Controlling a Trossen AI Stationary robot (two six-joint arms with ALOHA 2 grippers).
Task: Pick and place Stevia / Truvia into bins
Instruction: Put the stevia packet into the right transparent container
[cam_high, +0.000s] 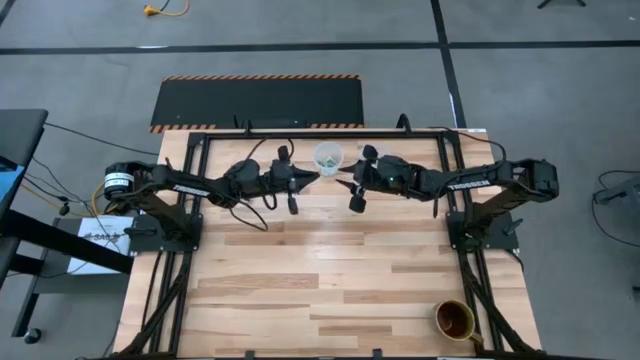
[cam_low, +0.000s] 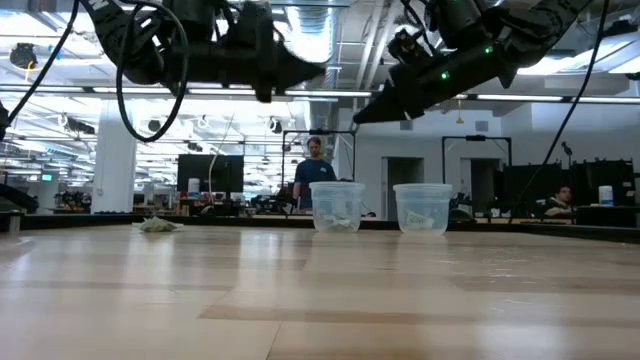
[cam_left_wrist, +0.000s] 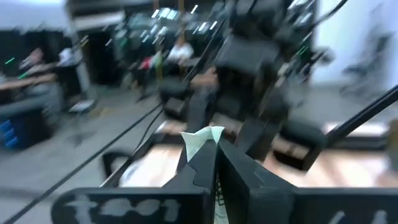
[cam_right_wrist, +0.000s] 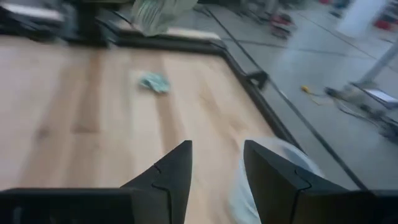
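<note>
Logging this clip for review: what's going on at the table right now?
Both arms are raised at the far edge of the table, facing each other over a clear cup. The left hand is shut on a pale sweetener packet, held in the air near that cup. The right hand is open and empty, above the second clear cup. A small heap of packets lies on the wood. A brown cup sits apart at the near right corner.

Open-plan robotics lab: ceiling strip lights (cam_low: 300, 95), workstation rows, hazard-striped floor mat (cam_high: 258, 102), person (cam_low: 313, 172) standing behind
</note>
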